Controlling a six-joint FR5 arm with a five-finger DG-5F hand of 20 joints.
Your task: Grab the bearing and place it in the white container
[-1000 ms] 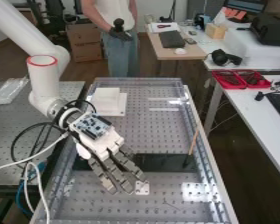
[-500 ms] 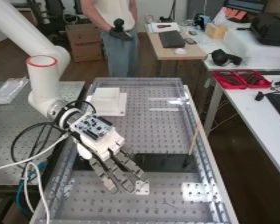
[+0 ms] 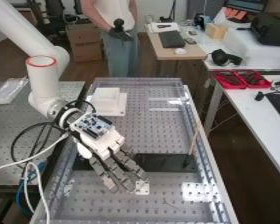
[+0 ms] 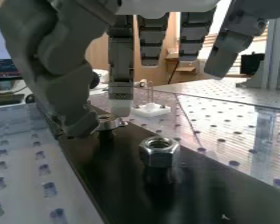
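The hand hung over the black strip, fingers bent down, its thumb beside what looked like the bearing.

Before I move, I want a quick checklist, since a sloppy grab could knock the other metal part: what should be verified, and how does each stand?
1. Robot hand at the bearing: ok, thumb on one side, a finger on the other.
2. Fingers curled for the grasp: ok, they are bent down.
3. Nut apart from the thumb: ok, it stands alone on the dark strip.
4. White container on the bench: ok.
5. Room inside the container: cannot tell.
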